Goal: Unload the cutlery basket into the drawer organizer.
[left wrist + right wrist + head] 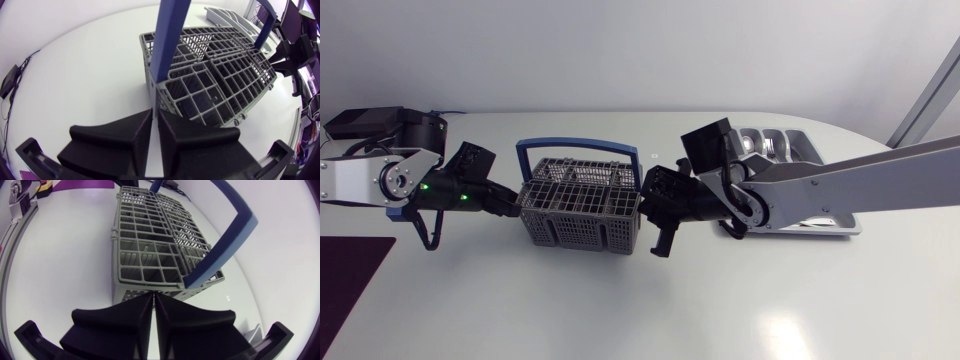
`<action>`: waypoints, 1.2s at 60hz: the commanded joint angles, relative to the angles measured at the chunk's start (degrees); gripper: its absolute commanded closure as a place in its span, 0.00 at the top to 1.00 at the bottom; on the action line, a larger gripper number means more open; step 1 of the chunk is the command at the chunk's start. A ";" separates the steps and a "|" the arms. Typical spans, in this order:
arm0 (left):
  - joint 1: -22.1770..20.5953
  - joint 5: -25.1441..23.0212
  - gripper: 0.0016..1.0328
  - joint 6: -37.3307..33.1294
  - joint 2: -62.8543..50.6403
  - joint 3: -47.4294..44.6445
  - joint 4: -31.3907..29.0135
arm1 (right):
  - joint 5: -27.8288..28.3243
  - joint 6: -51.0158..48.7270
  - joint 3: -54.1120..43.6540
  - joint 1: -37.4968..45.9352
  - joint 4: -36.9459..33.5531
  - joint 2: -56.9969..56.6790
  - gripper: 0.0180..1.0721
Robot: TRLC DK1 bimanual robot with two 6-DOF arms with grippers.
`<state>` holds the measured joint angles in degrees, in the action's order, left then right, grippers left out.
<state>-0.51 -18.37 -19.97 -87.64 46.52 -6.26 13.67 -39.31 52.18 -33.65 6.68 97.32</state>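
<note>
Head view has the left arm coming in from the side edge, its left end effector (512,207) set against the left end wall of the cutlery basket (580,215). In the left wrist view its fingers (115,140) are drawn almost together, with only a thin slit between them, and their tips sit right at a corner edge of the grey basket. Whether that edge is pinched in the slit cannot be told. The basket stands upright on the white bench (620,310) with its open top up. Its long axis runs straight from one end effector to the other, across the head view. Its blue handle (578,146) joins at both short ends and leans back toward the far edge of the bench. At the basket's right end wall sits the right end effector (646,200), on the right arm that reaches in past the middle. In the right wrist view its fingers (190,320) are likewise nearly closed on a narrow slit, with their tips at the end wall just below the handle's foot; a clamp on the wall cannot be confirmed. Farther right the grey drawer organizer (812,150) lies flat on the bench, near the basket but apart from it. The right arm partly hides it, and shiny pieces show in its far compartments.
</note>
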 commanded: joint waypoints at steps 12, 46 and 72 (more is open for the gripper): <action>-1.51 -2.55 0.11 0.37 -1.49 -1.08 0.64 | -0.66 1.17 2.75 1.04 1.58 2.70 0.10; -7.48 -3.34 0.11 2.65 -0.87 -1.79 0.64 | -0.05 -1.03 -1.38 5.79 1.50 -1.87 0.10; -6.87 -3.34 0.11 2.56 -0.34 -1.87 0.64 | 0.04 -0.68 -2.79 4.12 1.58 -3.45 0.10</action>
<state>-7.18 -19.92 -18.02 -87.92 45.78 -5.91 12.99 -40.27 50.46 -27.81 7.49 95.64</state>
